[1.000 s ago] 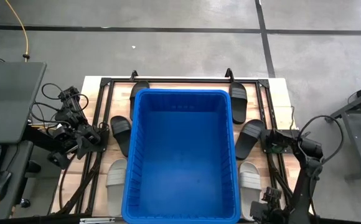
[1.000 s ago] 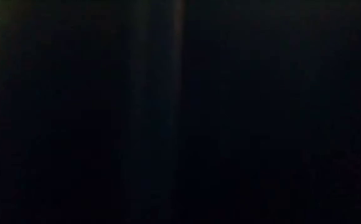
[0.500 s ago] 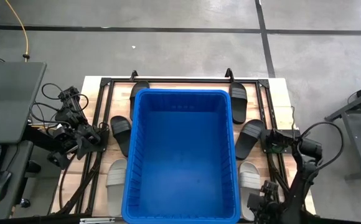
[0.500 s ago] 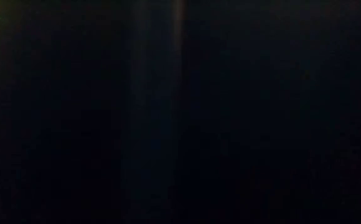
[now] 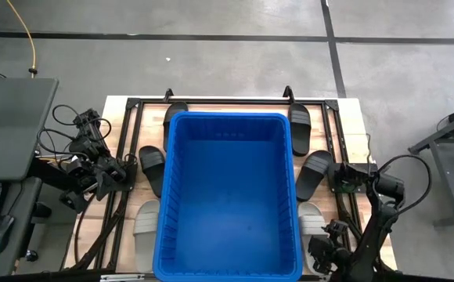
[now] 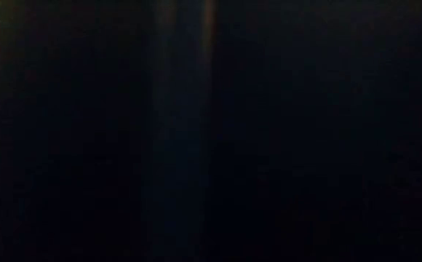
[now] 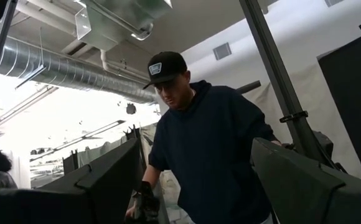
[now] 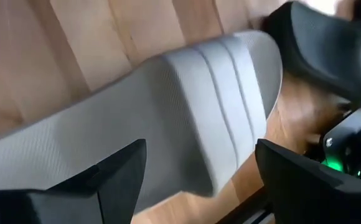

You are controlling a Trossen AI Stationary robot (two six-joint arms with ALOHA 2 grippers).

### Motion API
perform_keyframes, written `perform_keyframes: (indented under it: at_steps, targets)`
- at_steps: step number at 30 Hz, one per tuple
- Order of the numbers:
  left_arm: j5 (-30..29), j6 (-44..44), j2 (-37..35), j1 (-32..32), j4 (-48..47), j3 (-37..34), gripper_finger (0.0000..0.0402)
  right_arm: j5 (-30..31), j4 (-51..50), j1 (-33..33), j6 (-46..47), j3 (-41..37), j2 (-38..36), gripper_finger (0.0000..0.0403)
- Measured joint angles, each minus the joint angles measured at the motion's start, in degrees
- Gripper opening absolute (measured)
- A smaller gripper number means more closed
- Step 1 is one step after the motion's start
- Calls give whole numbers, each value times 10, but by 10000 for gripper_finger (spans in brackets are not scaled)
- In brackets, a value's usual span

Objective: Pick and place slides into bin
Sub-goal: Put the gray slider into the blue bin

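Now right hand [image 8: 199,168] spread above grey slide [image 8: 187,118].

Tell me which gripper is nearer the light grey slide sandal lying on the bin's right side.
Right. The right gripper, open, hangs just over the light grey slide sandal. The left gripper waits across the bright-blue plastic bin, by the table's left edge.

The low view is black; bin [image 5: 228,196] hides parts of slides [image 5: 150,167].
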Motion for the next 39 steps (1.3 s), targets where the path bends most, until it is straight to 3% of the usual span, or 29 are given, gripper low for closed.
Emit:
perform_keyframes:
  at_steps: [14, 18, 23, 29, 32, 39]
  targets:
    - [-1, 0, 0, 0, 2, 0, 298, -4, -56, -3, -21, 0, 79, 291]
    - [-1, 0, 0, 0, 4, 0, 298, 13, -59, -14, -20, -2, 82, 276]
    - [-1, 0, 0, 0, 4, 0, 298, -16, -57, -36, -14, -27, 82, 199]
    - [-1, -1, 0, 0, 4, 0, 298, -82, 22, -63, -36, -71, 66, 23]
    - [-1, -1, 0, 0, 3, 0, 298, -89, 43, -67, -20, -72, 65, 14]
    - [-2, 1, 0, 0, -5, 0, 298, -170, 14, -44, -40, -30, 64, 2]
